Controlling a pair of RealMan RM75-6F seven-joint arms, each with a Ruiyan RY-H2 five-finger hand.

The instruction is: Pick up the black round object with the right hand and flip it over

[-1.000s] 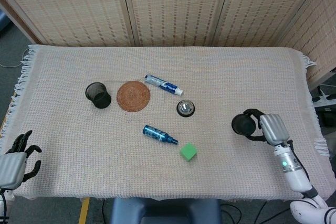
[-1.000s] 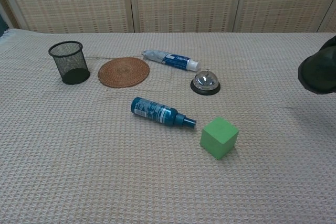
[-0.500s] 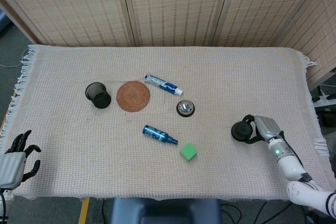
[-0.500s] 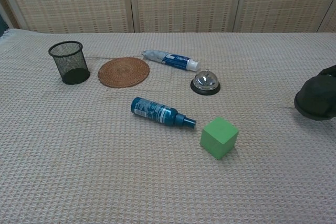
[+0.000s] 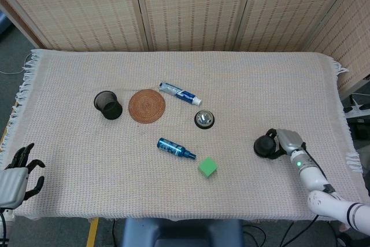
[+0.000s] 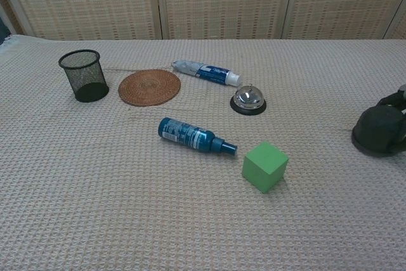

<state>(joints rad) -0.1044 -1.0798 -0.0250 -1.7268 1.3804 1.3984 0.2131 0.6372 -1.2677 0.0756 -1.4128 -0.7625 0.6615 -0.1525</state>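
Observation:
The black round object [image 5: 265, 146] [image 6: 379, 130] sits low on the cloth at the right side of the table, dome side up. My right hand [image 5: 285, 143] still wraps its dark fingers [image 6: 394, 99] around the object's far side; only those fingers show at the right edge of the chest view. My left hand [image 5: 16, 172] hangs off the table's near left corner, fingers apart, holding nothing.
A green cube [image 5: 207, 167], a blue spray bottle [image 5: 175, 148], a silver call bell [image 5: 203, 119], a toothpaste tube [image 5: 180, 93], a woven coaster [image 5: 147, 106] and a black mesh cup [image 5: 108, 104] lie left of the object. The cloth's right edge [image 5: 347, 143] is close by.
My right hand has come down with the black round object, from raised above the cloth to resting on it, and the arm has dropped lower and nearer.

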